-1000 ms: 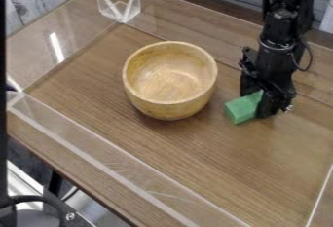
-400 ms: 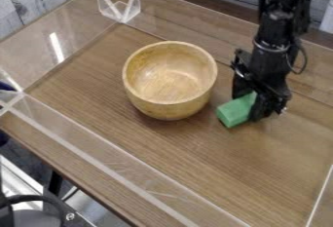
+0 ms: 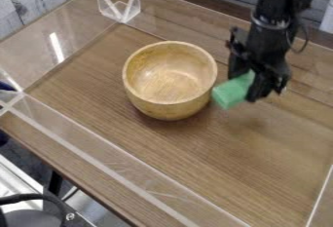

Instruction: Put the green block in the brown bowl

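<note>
The brown bowl (image 3: 170, 78) stands empty on the wooden table, left of centre. Just off its right rim hangs the green block (image 3: 233, 93), lifted clear of the tabletop and tilted. My black gripper (image 3: 255, 78) comes down from the upper right and is shut on the green block's upper end. The block's lower end sticks out below the fingers toward the bowl.
Clear acrylic walls (image 3: 78, 133) fence the wooden tabletop (image 3: 208, 163) on the near left and back sides. A small clear plastic stand (image 3: 117, 5) sits at the back left corner.
The gripper has risen and shifted left toward the bowl, carrying the green block off the table; a second ago the block rested on the wood beside the bowl.
</note>
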Robot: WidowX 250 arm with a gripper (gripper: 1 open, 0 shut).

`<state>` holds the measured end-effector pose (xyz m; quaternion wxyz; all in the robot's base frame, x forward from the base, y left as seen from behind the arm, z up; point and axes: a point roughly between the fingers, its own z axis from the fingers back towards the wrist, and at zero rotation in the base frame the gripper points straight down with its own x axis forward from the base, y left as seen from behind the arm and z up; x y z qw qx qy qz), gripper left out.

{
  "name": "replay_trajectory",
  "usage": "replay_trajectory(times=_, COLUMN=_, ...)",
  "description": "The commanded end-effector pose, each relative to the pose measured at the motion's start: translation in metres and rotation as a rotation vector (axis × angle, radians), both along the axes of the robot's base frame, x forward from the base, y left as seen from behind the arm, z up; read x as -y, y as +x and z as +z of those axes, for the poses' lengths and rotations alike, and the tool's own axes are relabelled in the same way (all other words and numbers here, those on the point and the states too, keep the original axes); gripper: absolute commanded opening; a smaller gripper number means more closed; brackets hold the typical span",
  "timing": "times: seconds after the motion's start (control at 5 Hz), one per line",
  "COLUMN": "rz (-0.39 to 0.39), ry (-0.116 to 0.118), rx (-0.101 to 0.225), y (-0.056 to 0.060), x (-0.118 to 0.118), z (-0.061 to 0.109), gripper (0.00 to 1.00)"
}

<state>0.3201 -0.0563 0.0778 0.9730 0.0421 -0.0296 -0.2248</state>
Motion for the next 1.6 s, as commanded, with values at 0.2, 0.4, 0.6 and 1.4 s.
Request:
replay_trajectory(times=0.2, rz=0.114, ry=0.015, rx=0.076, y=-0.001, x=-0.041, z=0.034, gripper=0.00)
replay_trajectory(times=0.4, rz=0.180, ry=0.022, rx=0.062, y=-0.007, x=-0.067, z=0.028, gripper=0.00)
replay_trajectory(times=0.6, rz=0.222, ry=0.027, rx=0.052, y=-0.010, x=-0.087, z=0.020, gripper=0.00)
replay_trajectory(times=1.4, rz=0.233, ry=0.016, rx=0.020, y=-0.014, x=-0.102, z=-0.005, gripper=0.00)
